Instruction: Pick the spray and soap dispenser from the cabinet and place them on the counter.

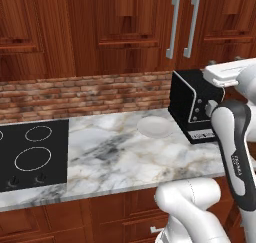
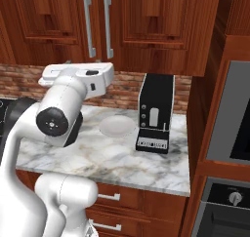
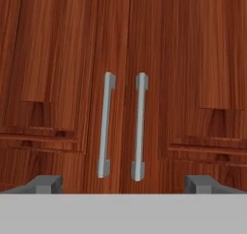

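The cabinet [image 1: 130,27] [image 2: 146,21] above the counter [image 1: 125,152] [image 2: 112,155] has both doors closed. Its two silver bar handles [image 3: 105,124] [image 3: 140,127] stand side by side straight ahead in the hand view. My gripper [image 3: 124,184] is open, with one fingertip [image 3: 46,182] at each side of the handles and nothing between them. It hovers in front of the doors without touching them. The spray and the soap dispenser are hidden.
A black coffee machine [image 1: 192,104] [image 2: 156,111] stands on the counter under the cabinet, with a pale round plate [image 1: 155,127] [image 2: 117,127] to its left. A black cooktop [image 1: 32,154] lies at the left. An oven column [image 2: 234,124] rises on the right.
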Robot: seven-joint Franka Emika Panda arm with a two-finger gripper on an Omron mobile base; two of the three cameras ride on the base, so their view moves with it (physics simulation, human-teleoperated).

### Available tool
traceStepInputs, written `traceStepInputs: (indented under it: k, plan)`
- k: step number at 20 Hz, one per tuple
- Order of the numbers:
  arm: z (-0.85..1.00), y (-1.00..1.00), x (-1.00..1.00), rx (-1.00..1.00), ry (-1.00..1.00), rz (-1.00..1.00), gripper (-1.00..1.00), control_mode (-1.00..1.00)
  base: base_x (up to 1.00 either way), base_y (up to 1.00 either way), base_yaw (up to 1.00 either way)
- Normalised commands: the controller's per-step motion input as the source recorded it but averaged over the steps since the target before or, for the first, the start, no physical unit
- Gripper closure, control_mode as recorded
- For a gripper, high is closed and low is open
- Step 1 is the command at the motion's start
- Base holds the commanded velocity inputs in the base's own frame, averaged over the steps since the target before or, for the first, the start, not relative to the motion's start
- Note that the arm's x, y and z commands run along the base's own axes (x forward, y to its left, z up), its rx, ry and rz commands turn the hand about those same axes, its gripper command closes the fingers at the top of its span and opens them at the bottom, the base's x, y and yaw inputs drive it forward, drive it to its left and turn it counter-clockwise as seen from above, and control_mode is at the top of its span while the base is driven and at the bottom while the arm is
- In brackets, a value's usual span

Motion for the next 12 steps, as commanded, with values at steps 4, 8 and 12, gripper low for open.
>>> traceStepInputs:
  k: [4, 8, 12]
  plan:
    - [0.00, 0.00, 0.03, -0.02, -0.10, 0.00, -1.00, -1.00, 0.00, 0.00, 0.00]
    - [0.00, 0.00, 0.05, -0.01, -0.05, 0.00, -1.00, -1.00, 0.00, 0.00, 0.00]
    - [0.00, 0.00, 0.14, 0.00, -0.02, 0.00, -1.00, -1.00, 0.00, 0.00, 0.00]
